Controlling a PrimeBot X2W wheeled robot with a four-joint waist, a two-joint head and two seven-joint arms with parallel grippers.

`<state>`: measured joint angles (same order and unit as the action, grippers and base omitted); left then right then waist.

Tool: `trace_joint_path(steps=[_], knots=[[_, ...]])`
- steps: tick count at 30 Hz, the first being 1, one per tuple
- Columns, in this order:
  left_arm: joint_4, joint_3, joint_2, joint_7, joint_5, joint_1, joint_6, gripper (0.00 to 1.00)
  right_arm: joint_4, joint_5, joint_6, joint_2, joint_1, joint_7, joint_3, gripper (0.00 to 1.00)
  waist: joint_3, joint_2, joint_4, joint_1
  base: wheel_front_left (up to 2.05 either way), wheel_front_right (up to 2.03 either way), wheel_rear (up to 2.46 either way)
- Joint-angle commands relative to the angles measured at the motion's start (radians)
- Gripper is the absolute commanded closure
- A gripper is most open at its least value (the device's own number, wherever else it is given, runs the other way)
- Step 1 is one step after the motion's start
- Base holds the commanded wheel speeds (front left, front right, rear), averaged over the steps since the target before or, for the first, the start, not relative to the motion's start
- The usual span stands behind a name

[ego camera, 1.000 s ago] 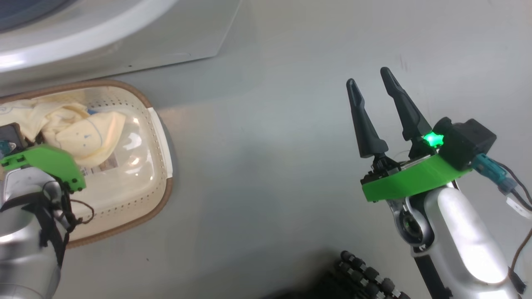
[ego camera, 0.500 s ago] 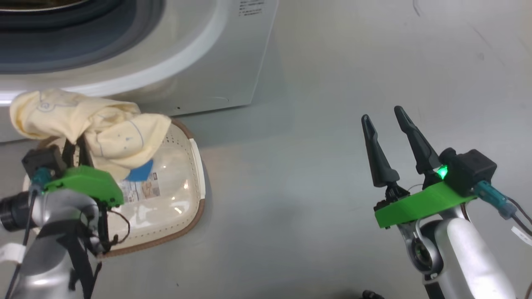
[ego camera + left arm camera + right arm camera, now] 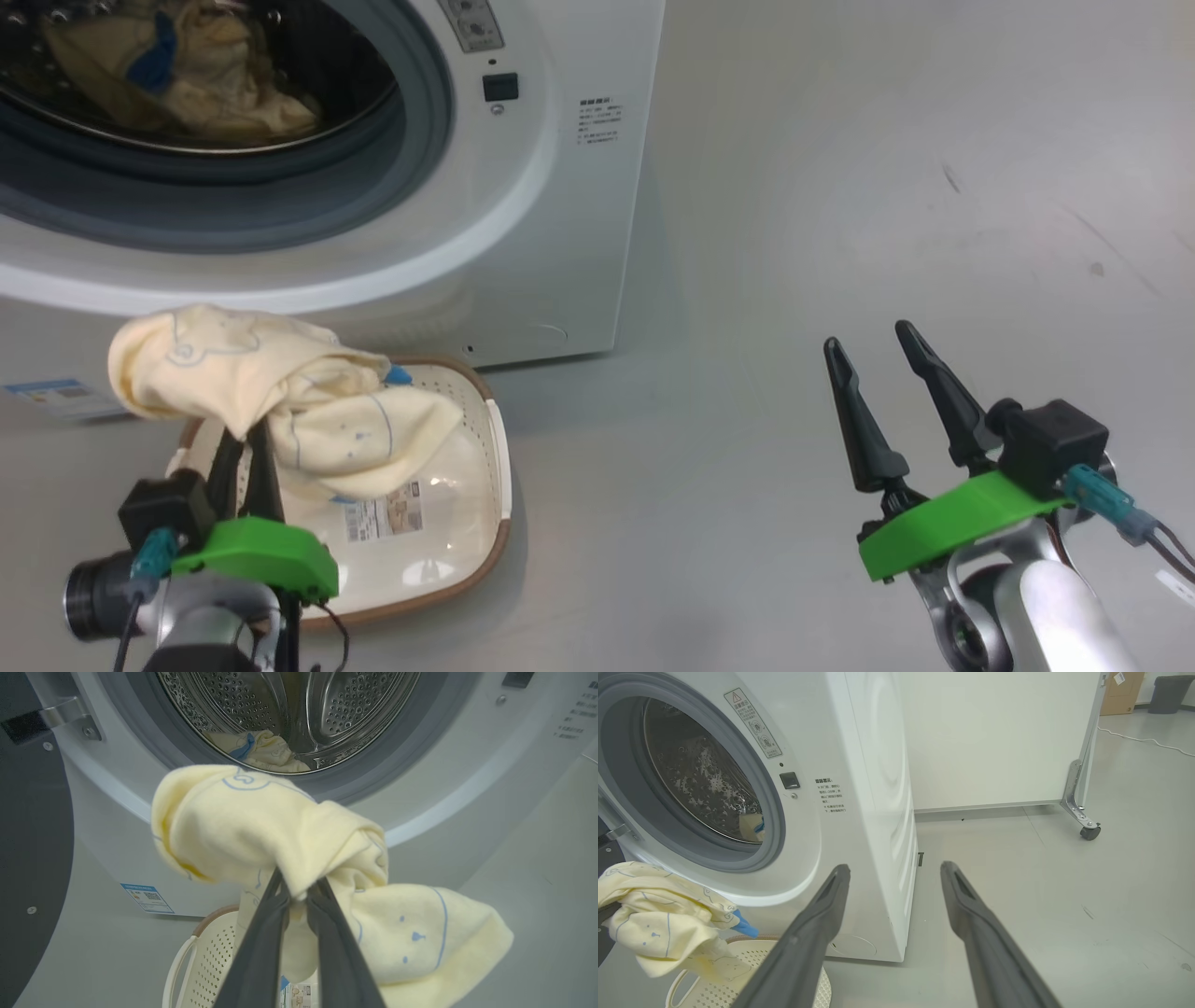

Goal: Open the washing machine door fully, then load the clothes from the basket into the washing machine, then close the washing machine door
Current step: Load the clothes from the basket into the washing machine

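My left gripper [image 3: 245, 450] is shut on a cream-yellow bundle of clothes [image 3: 308, 411], held above the cream basket [image 3: 500, 467]. In the left wrist view the fingers [image 3: 261, 952] pinch the clothes [image 3: 261, 826] in front of the washing machine [image 3: 444, 798]. The washing machine door [image 3: 32, 835] stands open to the left. More cream and blue clothes [image 3: 215, 84] lie in the steel drum [image 3: 355, 704]. My right gripper [image 3: 866, 336] is open and holds nothing, over bare floor to the right of the washing machine [image 3: 560, 215].
A blue sticker [image 3: 147, 898] sits low on the washer front. A white panel on a castor [image 3: 1090, 833] stands behind the machine's right side, with a cardboard box [image 3: 1120, 690] and a dark bin [image 3: 1169, 693] far off. Grey floor [image 3: 840, 187] spreads to the right.
The head camera has tilted up, bringing the drum into view. My left gripper has lifted the clothes out of the basket. The right gripper has stayed open and moved up a little.
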<state>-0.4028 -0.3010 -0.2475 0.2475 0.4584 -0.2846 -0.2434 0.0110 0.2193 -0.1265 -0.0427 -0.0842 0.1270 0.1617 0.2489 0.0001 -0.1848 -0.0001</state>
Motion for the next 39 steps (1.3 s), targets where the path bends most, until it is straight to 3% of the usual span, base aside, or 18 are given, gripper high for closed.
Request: trace_joint_path(steps=[1, 12, 23, 39], knots=[[0.045, 0.032, -0.024, 0.011, -0.008, 0.003, -0.033, 1.00, 0.039, -0.007, -0.004, -0.008, -0.002, -0.005, 0.011, 0.00, -0.052, -0.0001, 0.021, 0.0001, 0.00, 0.00, 0.00], [0.215, 0.011, -0.039, -0.054, -0.009, 0.177, -0.095, 1.00, 0.083, -0.027, -0.004, -0.008, 0.096, -0.059, -0.016, 0.00, -0.182, -0.0001, 0.062, 0.0001, 0.00, 0.00, 0.00], [0.344, 0.002, -0.061, -0.105, -0.013, 0.277, -0.146, 1.00, 0.117, -0.029, -0.004, -0.008, 0.159, -0.084, -0.024, 0.00, -0.234, -0.0001, 0.102, 0.0001, 0.00, 0.00, 0.00], [0.395, 0.001, -0.072, -0.124, -0.008, 0.308, -0.170, 1.00, 0.124, -0.022, -0.004, -0.008, 0.165, -0.090, -0.012, 0.00, -0.242, -0.0001, 0.106, 0.0001, 0.00, 0.00, 0.00]])
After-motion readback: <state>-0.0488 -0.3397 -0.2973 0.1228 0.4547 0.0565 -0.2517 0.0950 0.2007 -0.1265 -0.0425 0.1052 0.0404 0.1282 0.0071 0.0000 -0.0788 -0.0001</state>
